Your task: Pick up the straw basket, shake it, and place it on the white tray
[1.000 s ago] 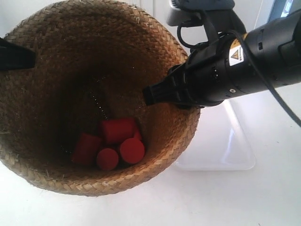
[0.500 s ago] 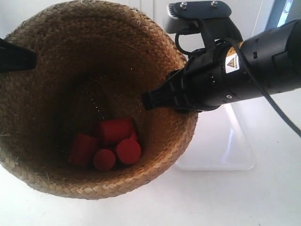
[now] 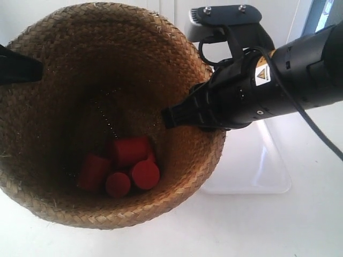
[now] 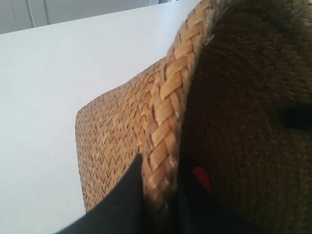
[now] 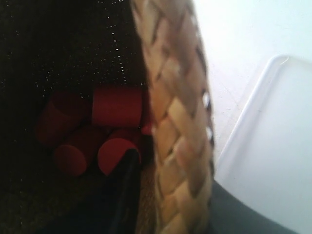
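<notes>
The straw basket (image 3: 64, 64) fills the exterior view's left and middle, its mouth facing the camera. Several red cylinders (image 3: 128, 160) lie at its bottom. My right gripper (image 5: 178, 195), on the arm at the exterior view's right, is shut on the braided rim (image 5: 175, 112), one finger inside and one outside. On the opposite side, my left gripper (image 4: 161, 190) is shut on the rim (image 4: 168, 97) in the same way. The white tray (image 3: 252, 166) lies on the table beside the basket, partly hidden behind it. The rim hides the basket's base.
A white tabletop (image 3: 278, 225) runs around the basket and tray. The right arm's black body (image 3: 278, 80) and its cable reach across above the tray. A pale wall (image 3: 171, 10) stands behind.
The basket, its red cylinders and the right arm have drifted slightly downward in the exterior view. Both grips on the rim stay as they were.
</notes>
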